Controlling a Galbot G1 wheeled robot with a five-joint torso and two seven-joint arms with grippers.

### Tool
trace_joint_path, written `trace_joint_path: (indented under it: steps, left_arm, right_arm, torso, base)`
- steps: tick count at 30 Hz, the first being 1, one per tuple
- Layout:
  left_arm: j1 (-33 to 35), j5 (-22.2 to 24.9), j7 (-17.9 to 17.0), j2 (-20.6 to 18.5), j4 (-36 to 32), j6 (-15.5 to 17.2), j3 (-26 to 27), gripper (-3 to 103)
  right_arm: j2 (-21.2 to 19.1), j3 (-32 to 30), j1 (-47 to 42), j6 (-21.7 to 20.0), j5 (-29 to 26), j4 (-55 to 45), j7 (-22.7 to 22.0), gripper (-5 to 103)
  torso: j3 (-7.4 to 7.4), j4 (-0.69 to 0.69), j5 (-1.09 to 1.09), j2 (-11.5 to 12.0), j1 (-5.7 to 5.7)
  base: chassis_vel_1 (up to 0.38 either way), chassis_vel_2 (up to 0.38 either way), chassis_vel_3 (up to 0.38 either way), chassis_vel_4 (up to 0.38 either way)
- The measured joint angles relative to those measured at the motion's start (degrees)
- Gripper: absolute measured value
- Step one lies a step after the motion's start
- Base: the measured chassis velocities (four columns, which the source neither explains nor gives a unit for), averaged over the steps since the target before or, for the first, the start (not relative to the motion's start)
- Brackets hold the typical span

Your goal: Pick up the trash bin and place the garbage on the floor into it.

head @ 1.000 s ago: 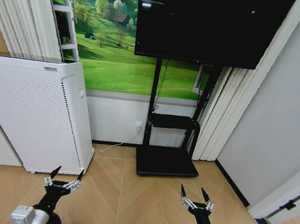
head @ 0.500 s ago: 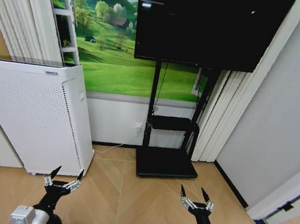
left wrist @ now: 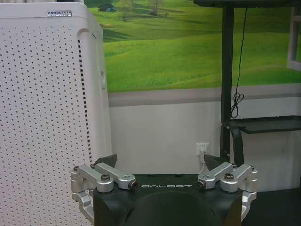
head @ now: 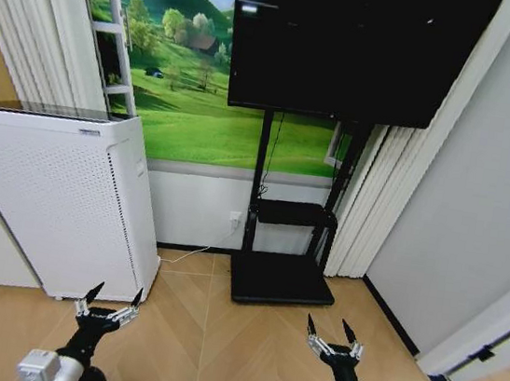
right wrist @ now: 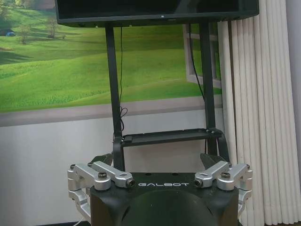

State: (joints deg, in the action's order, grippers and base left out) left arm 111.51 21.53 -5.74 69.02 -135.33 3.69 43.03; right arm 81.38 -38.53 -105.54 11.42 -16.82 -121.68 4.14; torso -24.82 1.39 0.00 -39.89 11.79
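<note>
Nearest to me, low over the herringbone wood floor, my left gripper and my right gripper hang level with each other, well apart, both with jaws spread wide and holding nothing. The word GALBOT is printed in pale letters on each black gripper body.

Beyond my left gripper stands the tall white perforated air purifier, which carries a small silver label near its top edge that I cannot read. Ahead of my right gripper is the black stand with a flat base and small shelf, carrying the large dark television screen. Behind them are the green meadow wall mural and white pleated curtains.

The trash bin and the garbage lie somewhere outside what I can see. By my judgement a mesh wastebasket would be light and fairly stiff, best taken at the rim; the litter would be light, soft and easily crushed.
</note>
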Motion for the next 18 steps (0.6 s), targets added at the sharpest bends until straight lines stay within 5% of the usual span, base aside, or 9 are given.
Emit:
trace_joint_path:
  steps: [18]
  left_arm:
    - [0.0, 0.0, 0.0, 0.0, 0.0, 0.0, 0.0, 100]
  right_arm:
    - [0.0, 0.0, 0.0, 0.0, 0.0, 0.0, 0.0, 100]
  torso:
    - [-2.51, 0.00, 0.00, -4.4, 1.89]
  base:
    - [0.000, 0.000, 0.000, 0.000]
